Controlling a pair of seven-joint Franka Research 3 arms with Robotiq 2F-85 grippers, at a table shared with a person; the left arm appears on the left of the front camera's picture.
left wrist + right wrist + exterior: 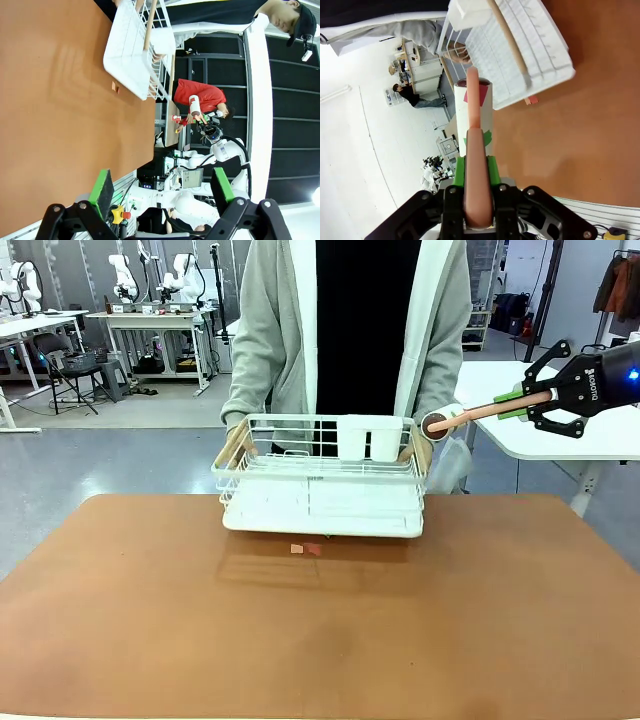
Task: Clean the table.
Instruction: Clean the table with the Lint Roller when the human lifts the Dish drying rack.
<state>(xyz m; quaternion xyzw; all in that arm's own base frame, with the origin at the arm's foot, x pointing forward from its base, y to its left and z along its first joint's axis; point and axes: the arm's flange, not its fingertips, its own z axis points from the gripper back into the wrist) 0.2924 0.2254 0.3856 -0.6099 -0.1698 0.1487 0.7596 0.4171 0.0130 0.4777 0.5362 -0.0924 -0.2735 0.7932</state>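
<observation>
Right gripper (520, 400) pinched the roller (488, 409) by its pink handle, in the air past the far right corner of the table (150, 620). Left gripper (162, 190) had its fingers spread, empty. The person held the white rack (320, 505) over the far edge, with scraps (306, 549) beneath it (small, reddish). Risk: the roller could clip the rack or the person's hands on approach, or the handle could pivot in the pinch under pressure.
</observation>
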